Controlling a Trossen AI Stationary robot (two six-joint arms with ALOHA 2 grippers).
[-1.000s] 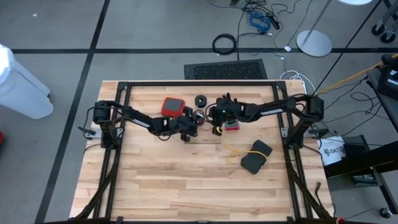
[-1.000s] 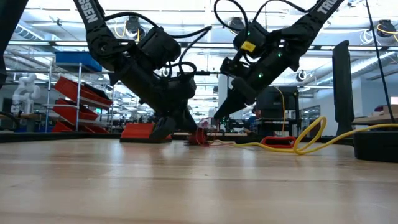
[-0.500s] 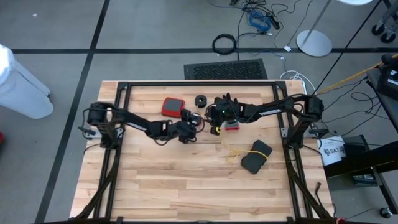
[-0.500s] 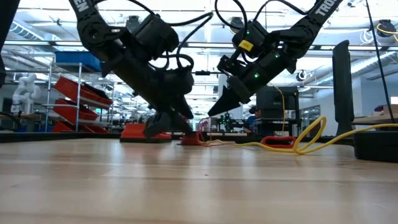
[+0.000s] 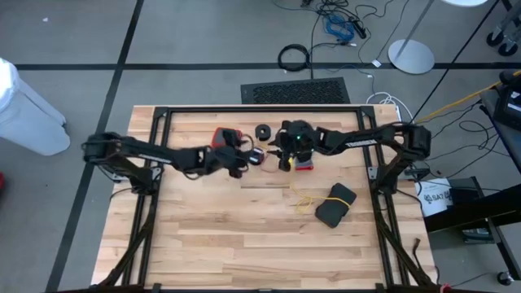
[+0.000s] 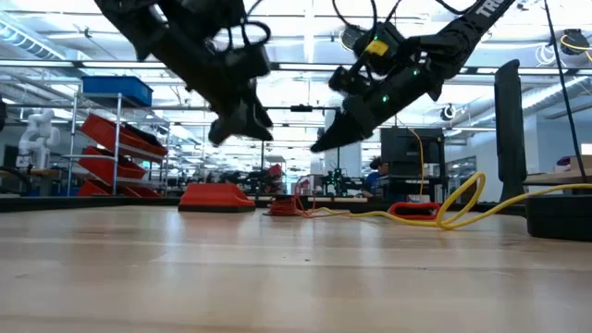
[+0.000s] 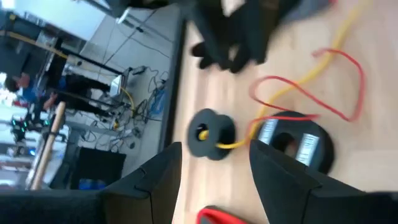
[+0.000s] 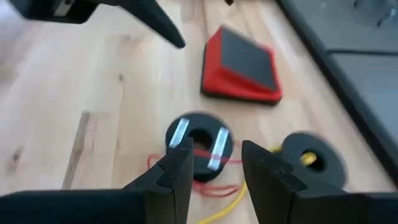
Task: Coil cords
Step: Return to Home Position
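Two thin cords lie loose on the wooden table. The red-orange cord (image 7: 336, 74) runs from a black reel with silver labels (image 8: 199, 144). The yellow cord (image 7: 311, 71) runs from a plain black reel (image 7: 211, 134), which rests flat on the wood. My left gripper (image 7: 214, 180) hangs open above the reels and touches nothing. It shows raised in the low view (image 6: 242, 129). My right gripper (image 8: 214, 177) is open too, above the labelled reel, and is also off the table in the low view (image 6: 326, 143).
A red pad (image 5: 224, 137) lies beside the reels toward the table's far left. A black pouch (image 5: 335, 203) sits right of centre, with loose yellow cord (image 5: 301, 195) beside it. A small red block (image 5: 303, 165) lies under the right arm. Apart from the pouch and yellow cord, the table's near half is bare wood.
My left gripper has opened, let go of the red-orange cord at the table top, and risen clear, drawing back toward the table's left and far side. The cord and its reel stay on the wood. My right gripper has risen a little.
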